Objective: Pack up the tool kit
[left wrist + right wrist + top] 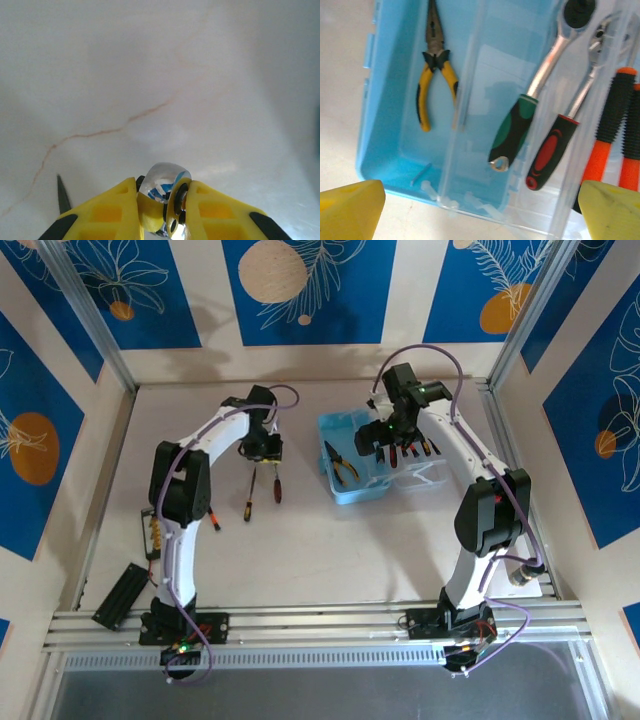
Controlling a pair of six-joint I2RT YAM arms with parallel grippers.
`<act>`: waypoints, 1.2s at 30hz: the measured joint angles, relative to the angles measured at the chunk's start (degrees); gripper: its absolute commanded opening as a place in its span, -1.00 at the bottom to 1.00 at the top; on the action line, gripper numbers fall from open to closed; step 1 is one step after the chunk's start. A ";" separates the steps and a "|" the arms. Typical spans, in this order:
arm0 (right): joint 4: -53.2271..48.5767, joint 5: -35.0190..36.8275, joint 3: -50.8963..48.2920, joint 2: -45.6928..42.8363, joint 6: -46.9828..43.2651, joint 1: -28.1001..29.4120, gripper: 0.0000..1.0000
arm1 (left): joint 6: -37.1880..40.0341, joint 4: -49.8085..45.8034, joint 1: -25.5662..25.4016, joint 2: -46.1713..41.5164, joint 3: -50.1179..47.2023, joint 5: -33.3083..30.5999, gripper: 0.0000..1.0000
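The tool kit's light-blue case (345, 485) lies open at the centre right of the table. Yellow-handled pliers (436, 65) lie in its blue tray (385, 150). A green-handled ratchet (520, 120), a red-handled ratchet (552, 150) and orange-and-black screwdrivers (615, 125) lie in the clear half. My right gripper (480, 210) hangs open above the case's near edge, nothing between its fingers. My left gripper (162, 192) is shut on the shiny metal end of a red-handled tool just over the tabletop, left of the case. One screwdriver lies below it.
A dark pointed tool tip (62, 195) lies on the table beside my left fingers. A black flat object (122, 595) rests at the near left corner, by the aluminium rail (320, 625). A small yellow-and-black item (152, 530) sits by the left arm.
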 measured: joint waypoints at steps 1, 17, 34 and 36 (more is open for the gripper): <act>0.20 -0.48 0.00 -0.02 0.26 0.28 0.99 | -0.02 0.00 0.00 -1.14 0.00 1.27 -1.00; 16.72 -22.75 -4.50 -0.57 11.69 8.46 0.89 | -8.55 11.34 -0.07 -13.70 -1.40 23.76 -1.00; 25.66 -26.73 -4.44 2.97 20.02 12.70 -0.53 | -14.45 19.19 -0.76 -15.04 -4.44 29.57 -1.00; 25.22 -26.14 -4.09 3.10 20.37 12.70 -0.77 | -14.40 19.17 -0.76 -15.17 -4.44 29.70 -1.00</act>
